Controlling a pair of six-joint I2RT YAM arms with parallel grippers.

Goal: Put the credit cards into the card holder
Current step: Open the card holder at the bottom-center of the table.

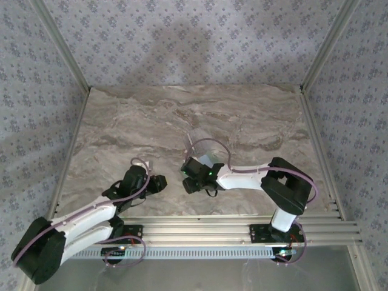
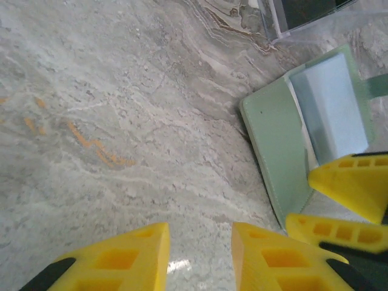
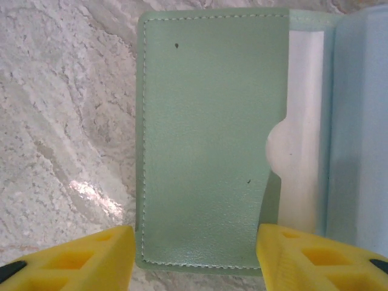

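Lying open on the worktop (image 2: 121, 91), the card holder (image 3: 206, 139) sat under the right gripper (image 3: 194, 248), its jaws spread, pinching nothing; the left gripper (image 2: 200, 248), also spread and empty, hovered just beside it.

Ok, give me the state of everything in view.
holder: open, inside facing up, on the table.
left gripper: open, empty, over bare table.
right gripper: open, empty, over the holder.
clear case: on the table, something dark inside.
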